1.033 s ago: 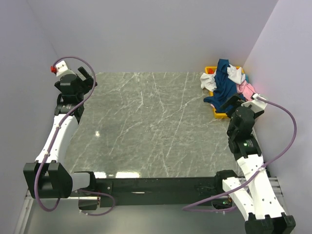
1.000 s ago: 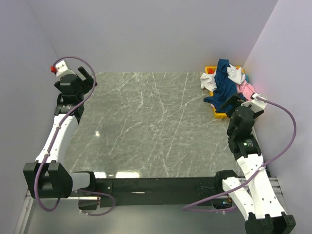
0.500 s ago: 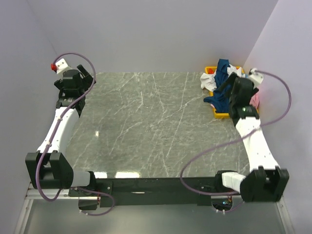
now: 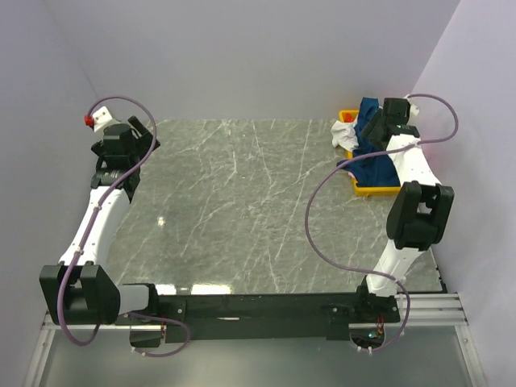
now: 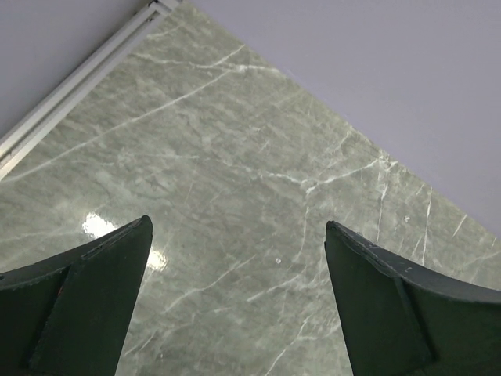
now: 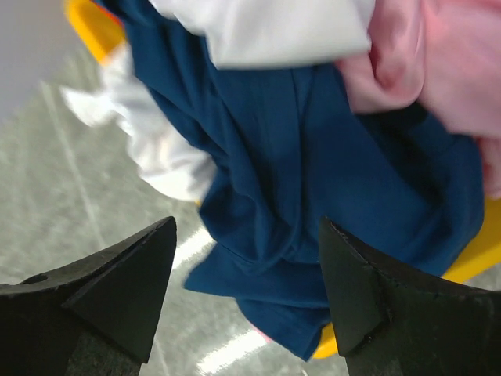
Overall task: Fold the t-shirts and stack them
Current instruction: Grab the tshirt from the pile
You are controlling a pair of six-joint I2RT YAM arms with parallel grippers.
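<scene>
At the far left corner, my left fingers (image 4: pixel 143 133) hang spread wide and empty above the table (image 4: pixel 242 210), a glossy grey-green slab veined with white like marble. At the far right corner the t-shirts (image 4: pixel 369 145) lie in a crumpled heap in a yellow plastic bin (image 4: pixel 379 191). The navy shirt (image 6: pixel 313 157), soft and creased, runs lengthwise from the bin's far rim toward the near left, its lower edge spilling over the rim toward the table. The white shirt (image 6: pixel 266 31) bunches at the far side, and the pink shirt (image 6: pixel 446 70) is wadded to the right. My right fingers (image 4: pixel 372 129), blunt black wedges, are spread wide just above the navy cloth, gripping nothing.
</scene>
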